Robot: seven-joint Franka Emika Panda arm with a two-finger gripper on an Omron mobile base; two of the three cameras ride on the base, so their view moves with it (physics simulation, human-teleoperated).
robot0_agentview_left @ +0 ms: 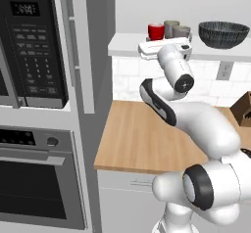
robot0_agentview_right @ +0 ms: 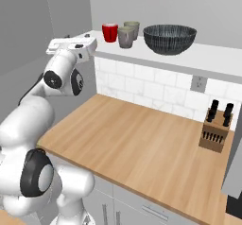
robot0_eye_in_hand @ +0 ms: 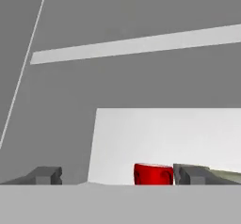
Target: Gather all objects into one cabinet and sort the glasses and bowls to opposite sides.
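On the cabinet's thick white shelf board (robot0_agentview_right: 208, 56) stand a small red cup (robot0_agentview_left: 156, 31), two grey-green mugs (robot0_agentview_left: 171, 28) (robot0_agentview_left: 181, 31) just right of it, and a wide dark ribbed bowl (robot0_agentview_left: 223, 34) further right. My gripper (robot0_eye_in_hand: 117, 176) is open and holds nothing. It hovers at the shelf's front edge, level with the board and left of the cup. In the hand view the red cup (robot0_eye_in_hand: 153, 174) peeks over the board just inside the right fingertip (robot0_eye_in_hand: 190, 173). A mug (robot0_eye_in_hand: 226, 176) shows past that fingertip. The white hand (robot0_agentview_right: 71, 44) sits at the shelf's left end.
A wooden counter (robot0_agentview_left: 137, 134) runs below the shelf, with a knife block (robot0_agentview_right: 216, 129) at its right end and a wall outlet (robot0_agentview_right: 198, 83) above. A microwave (robot0_agentview_left: 29, 46) and an oven (robot0_agentview_left: 34, 178) fill a tall unit to the left.
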